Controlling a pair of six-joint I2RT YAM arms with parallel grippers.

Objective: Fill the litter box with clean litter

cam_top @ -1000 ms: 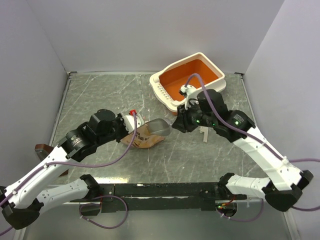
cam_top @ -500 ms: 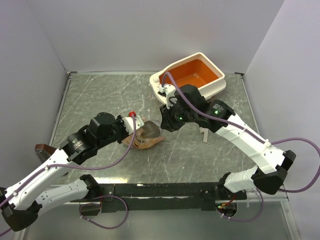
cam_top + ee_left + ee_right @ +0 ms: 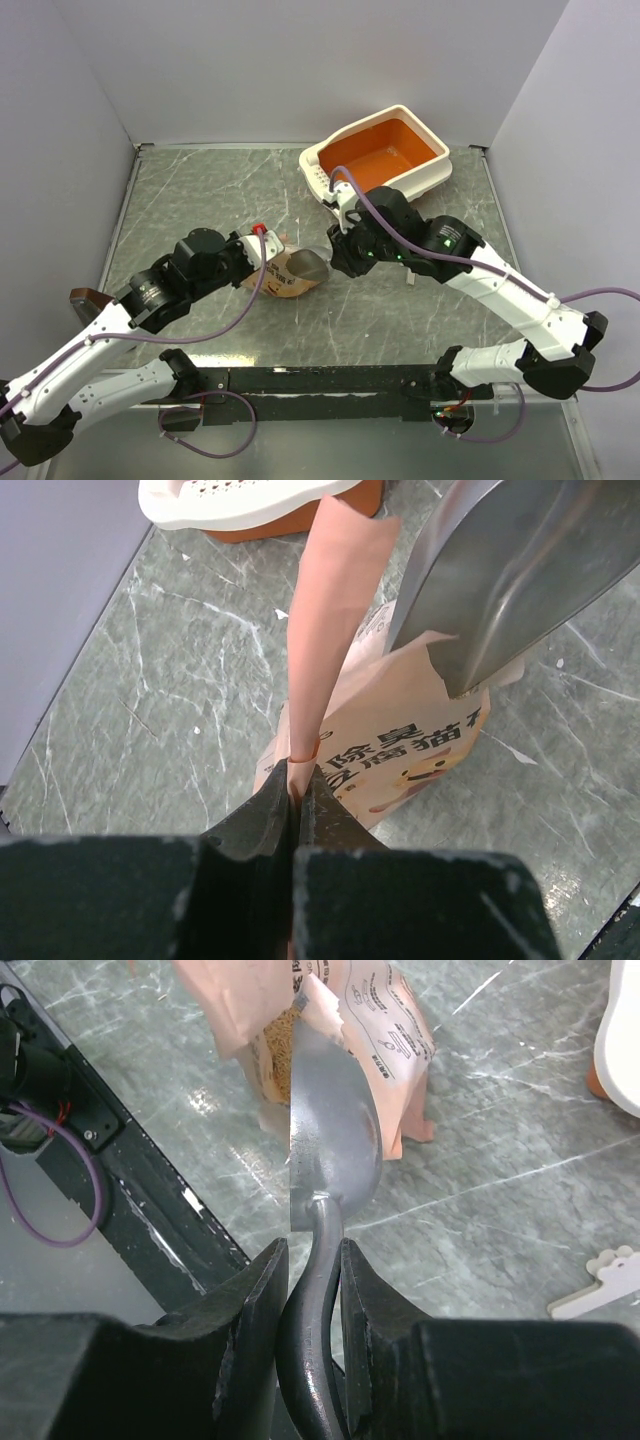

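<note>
**A:** Where does everything sit, taking the paper bag (image 3: 400, 750) as the marker?

**B:** It stands on the counter (image 3: 200, 200). The litter box (image 3: 385, 155) is beyond the bag and off to its right, well apart from it.

**A:** And the scoop (image 3: 335, 1140)?

**B:** Its metal tip pokes into the bag's torn mouth, right by the litter (image 3: 280, 1060) inside.

**A:** The fingers?

**B:** The left fingers (image 3: 272, 815) are pinched tight on a strip of the bag's top edge. The right fingers (image 3: 262, 1300) are clamped around the scoop's handle.
</note>
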